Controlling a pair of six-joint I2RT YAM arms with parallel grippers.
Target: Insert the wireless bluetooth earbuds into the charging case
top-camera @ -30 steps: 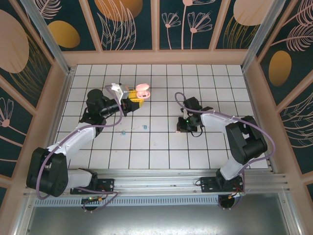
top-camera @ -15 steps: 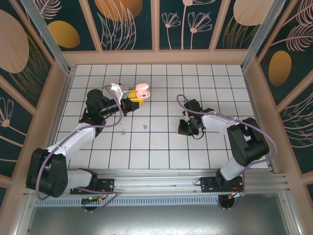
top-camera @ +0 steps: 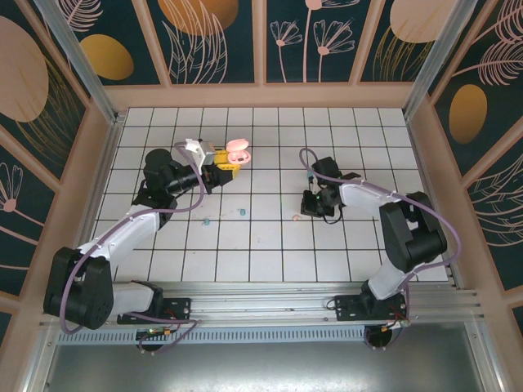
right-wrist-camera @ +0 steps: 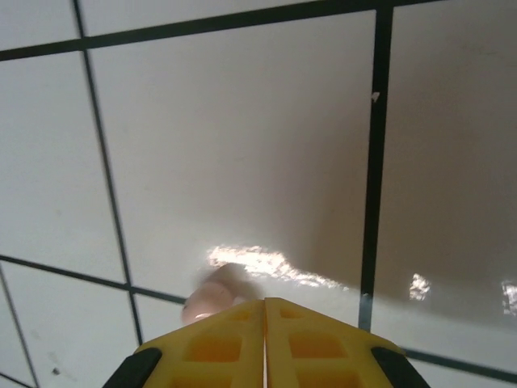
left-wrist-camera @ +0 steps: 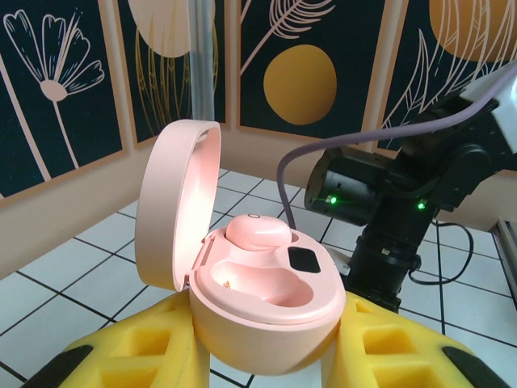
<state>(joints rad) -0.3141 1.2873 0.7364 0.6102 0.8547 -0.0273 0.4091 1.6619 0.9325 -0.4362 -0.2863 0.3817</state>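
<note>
Because the small pale pink plastic earbud (right-wrist-camera: 212, 297) is a light, hard, glossy nub, it will probably skid or roll away from a glancing pinch. The safest hold looks to be squarely across its rounded body, with one pad on each side. It lies loose on the white tiled desk (top-camera: 270, 245), close to the middle and a little toward the near edge. The right tool (right-wrist-camera: 265, 314) is low over it, its yellow pads (right-wrist-camera: 218, 347) pressed together on nothing; the earbud sits just beside one pad, outside the grip. Left of the middle lie a tiny teal-blue plastic earbud (top-camera: 243, 212) and a second teal-blue earbud (top-camera: 207, 220), near each other. Further toward the far left corner, the left tool (top-camera: 222, 168) grips the open pale pink rounded charging case (left-wrist-camera: 266, 315), its lid (left-wrist-camera: 174, 202) swung back. A seated pink earbud (left-wrist-camera: 257, 233) fills one socket; the empty socket (left-wrist-camera: 250, 283) beside it is free.
</note>
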